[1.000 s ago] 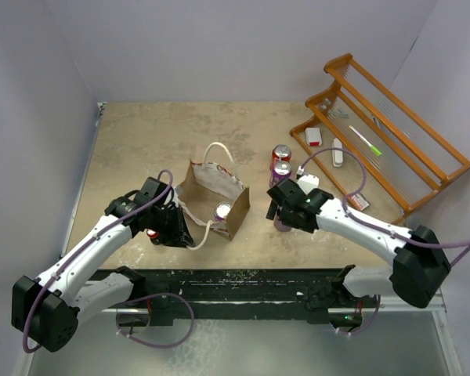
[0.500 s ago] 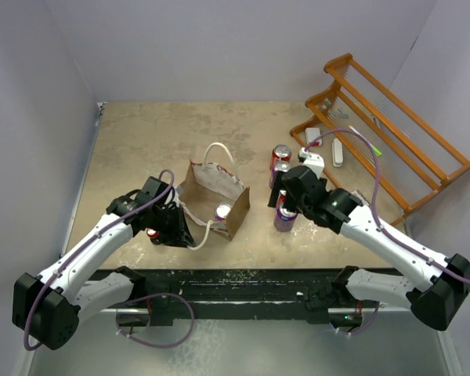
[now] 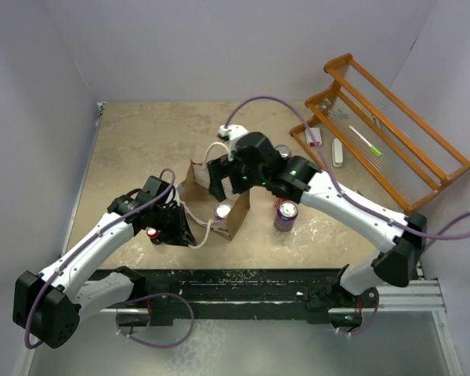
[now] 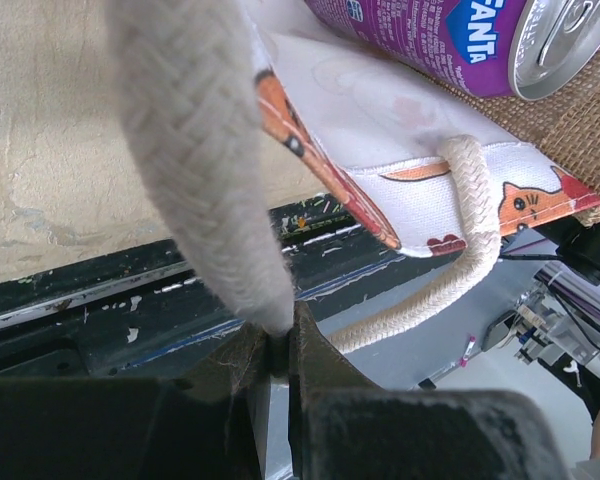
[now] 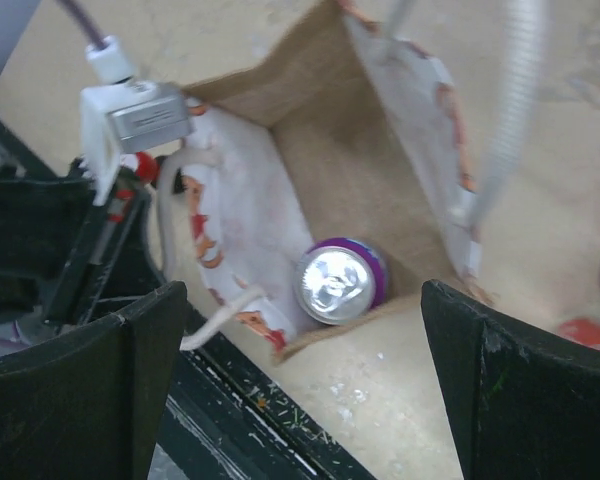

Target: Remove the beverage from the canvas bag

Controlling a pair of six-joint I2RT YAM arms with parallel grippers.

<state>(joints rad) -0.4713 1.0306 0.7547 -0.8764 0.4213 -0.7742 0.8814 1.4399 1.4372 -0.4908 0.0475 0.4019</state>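
The canvas bag (image 3: 208,186) stands open at mid-table, with tan sides and white faces with red prints. It also shows in the right wrist view (image 5: 310,150). A purple beverage can (image 3: 222,211) stands in the bag's near corner, top up (image 5: 338,280); the left wrist view shows its side (image 4: 430,35). My left gripper (image 3: 177,229) is shut on the bag's near white rope handle (image 4: 195,150), pinched at the jaw tips (image 4: 278,345). My right gripper (image 3: 223,178) hovers open and empty above the bag mouth (image 5: 300,300), its fingers wide on either side of the can.
A purple can (image 3: 286,213) stands on the table right of the bag. A red can (image 3: 282,152) is partly hidden behind my right arm. A wooden rack (image 3: 384,129) with small white items (image 3: 313,137) sits at the right. A black rail (image 3: 243,282) runs along the near edge.
My right arm has swung left, from beside the cans on the table to above the bag's open mouth. The left gripper has kept its hold on the handle.
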